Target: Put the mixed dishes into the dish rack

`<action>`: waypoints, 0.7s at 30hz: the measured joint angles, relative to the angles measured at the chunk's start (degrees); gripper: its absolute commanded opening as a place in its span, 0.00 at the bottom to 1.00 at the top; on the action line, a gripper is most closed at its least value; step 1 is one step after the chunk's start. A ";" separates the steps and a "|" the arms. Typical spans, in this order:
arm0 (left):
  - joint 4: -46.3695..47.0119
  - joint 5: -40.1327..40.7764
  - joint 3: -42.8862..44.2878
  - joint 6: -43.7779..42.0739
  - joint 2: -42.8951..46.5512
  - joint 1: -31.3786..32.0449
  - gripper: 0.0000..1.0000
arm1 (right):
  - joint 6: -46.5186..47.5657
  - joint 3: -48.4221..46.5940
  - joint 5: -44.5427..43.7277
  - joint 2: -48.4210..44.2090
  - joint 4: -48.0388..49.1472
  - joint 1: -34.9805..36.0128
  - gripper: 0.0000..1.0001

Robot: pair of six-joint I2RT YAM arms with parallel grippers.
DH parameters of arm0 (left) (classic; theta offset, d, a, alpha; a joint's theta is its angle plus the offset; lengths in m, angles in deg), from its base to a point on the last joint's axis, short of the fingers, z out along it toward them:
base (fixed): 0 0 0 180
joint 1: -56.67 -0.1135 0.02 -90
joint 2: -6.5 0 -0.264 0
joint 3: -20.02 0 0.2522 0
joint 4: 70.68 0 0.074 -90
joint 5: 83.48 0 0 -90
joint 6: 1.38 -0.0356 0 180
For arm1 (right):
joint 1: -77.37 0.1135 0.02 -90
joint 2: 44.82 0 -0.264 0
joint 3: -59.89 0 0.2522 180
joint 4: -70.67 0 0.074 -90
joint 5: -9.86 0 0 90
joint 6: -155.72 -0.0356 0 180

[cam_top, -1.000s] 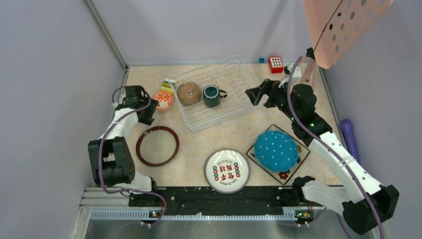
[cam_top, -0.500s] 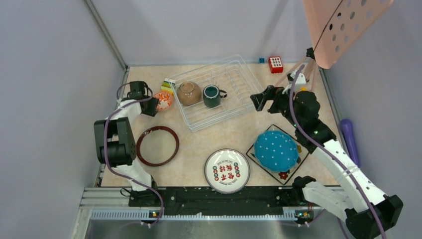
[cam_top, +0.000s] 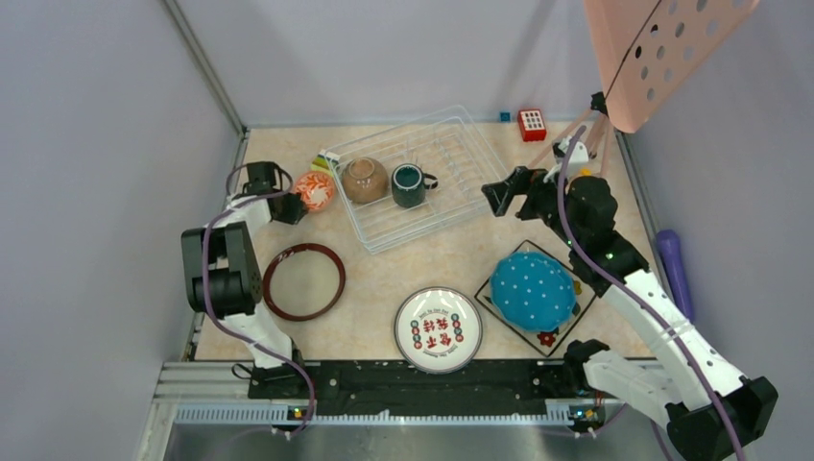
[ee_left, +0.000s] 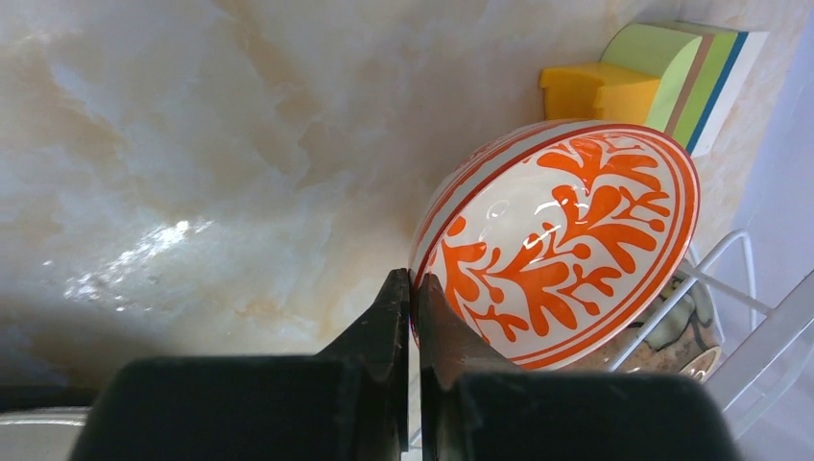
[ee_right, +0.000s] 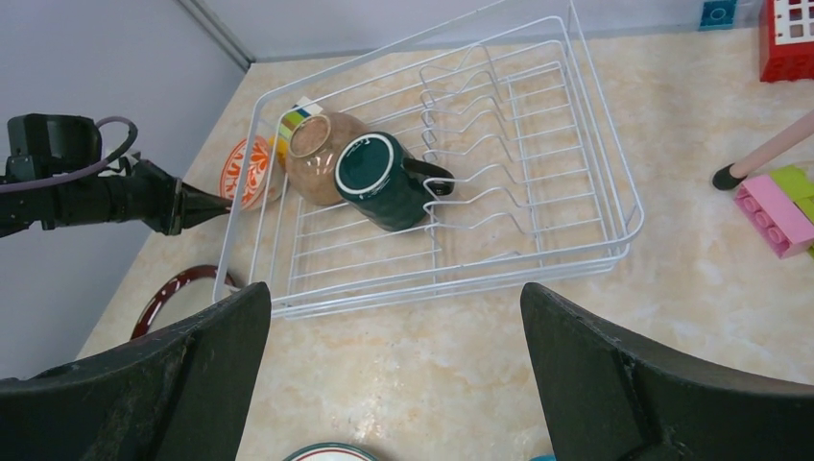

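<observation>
My left gripper (cam_top: 297, 202) (ee_left: 414, 280) is shut on the rim of the small orange-and-white patterned bowl (cam_top: 316, 188) (ee_left: 566, 240), which is tipped up on its edge beside the dish rack's left end. The white wire dish rack (cam_top: 461, 158) (ee_right: 538, 144) holds the brown bowl (cam_top: 364, 180) (ee_right: 315, 158) and the dark green mug (cam_top: 408, 185) (ee_right: 379, 178). My right gripper (cam_top: 494, 194) (ee_right: 394, 288) hangs open to the right of the rack, holding nothing. The dark red-rimmed plate (cam_top: 266, 283), the white plate with red characters (cam_top: 438, 329) and the blue dotted plate (cam_top: 533, 290) on the black square plate (cam_top: 554, 337) lie on the table.
Colourful toy blocks (cam_top: 323, 165) (ee_left: 653, 77) sit just behind the patterned bowl. A red keypad toy (cam_top: 532, 124) stands at the back right, and pink and green blocks (ee_right: 773, 206) lie right of the rack. The left wall is close to my left arm.
My left gripper swung in and closed on the patterned bowl's rim, and the bowl tipped up on its edge. My right arm drew back slightly to the right, still open.
</observation>
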 measured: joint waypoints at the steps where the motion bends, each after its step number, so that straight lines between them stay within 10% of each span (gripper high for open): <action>1: 0.55 -0.13 -0.72 -0.07 0.52 -0.11 0.00 | -0.02 0.00 0.42 0.00 0.00 0.00 0.99; 11: -2.36 -1.20 -7.32 -2.05 21.03 -1.44 0.00 | -1.62 0.00 7.30 1.33 2.86 0.00 0.99; 21: 6.27 -29.03 -12.52 0.09 29.66 -1.22 0.00 | -11.72 4.55 25.42 8.15 21.16 0.00 0.99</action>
